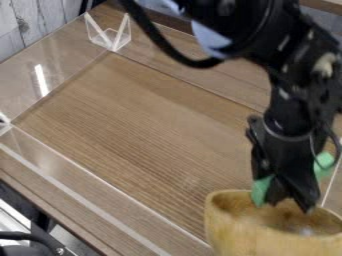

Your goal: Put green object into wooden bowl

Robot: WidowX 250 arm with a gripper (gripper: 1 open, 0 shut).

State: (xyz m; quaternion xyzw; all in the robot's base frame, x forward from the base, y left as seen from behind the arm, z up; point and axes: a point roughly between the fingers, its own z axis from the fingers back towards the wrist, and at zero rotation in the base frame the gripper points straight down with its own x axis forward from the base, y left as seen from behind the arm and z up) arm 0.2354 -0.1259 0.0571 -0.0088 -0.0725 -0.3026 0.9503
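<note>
Gripper [289, 186] clamps green object [321, 160] | above wooden bowl [241, 232]

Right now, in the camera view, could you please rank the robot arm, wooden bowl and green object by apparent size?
1. Robot arm, though it is nearest the camera.
2. Wooden bowl, partly cut off and hidden.
3. Green object, mostly hidden by the gripper holding it.

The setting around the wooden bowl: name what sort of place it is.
Probably a lab test bench: a wood-grain table fenced by clear acrylic walls, with a robot arm working above the wooden bowl.
</note>
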